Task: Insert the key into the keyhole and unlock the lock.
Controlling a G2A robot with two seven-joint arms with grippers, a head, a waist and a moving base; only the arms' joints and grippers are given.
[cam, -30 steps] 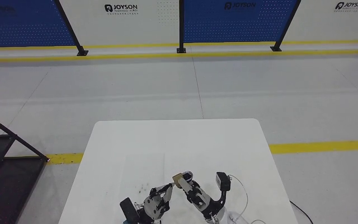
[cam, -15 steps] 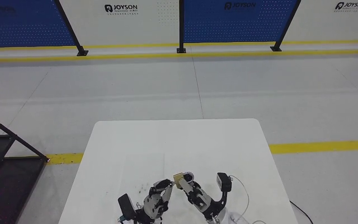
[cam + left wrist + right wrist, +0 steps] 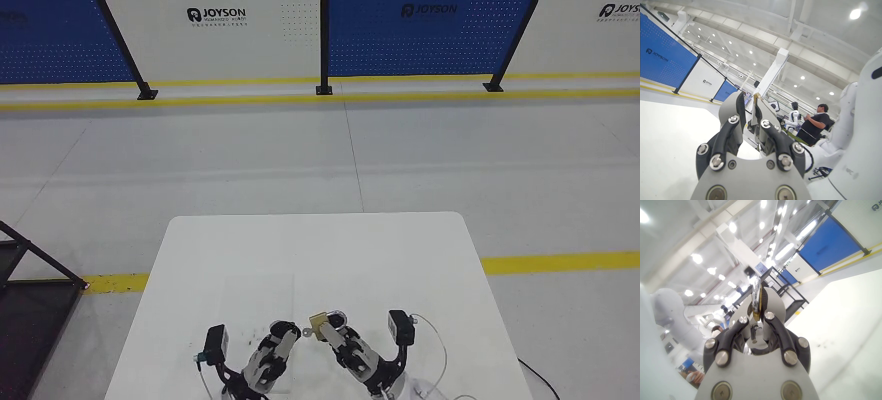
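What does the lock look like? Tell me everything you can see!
The lock is a small padlock with a brass-coloured body and a shiny silver shackle. The right gripper is shut on its body and holds it over the white table, near the robot's edge. Its keyhole has a silver key in it.

Blue-and-white partition panels (image 3: 420, 30) line a grey floor (image 3: 300, 160) with yellow stripes (image 3: 250, 98).
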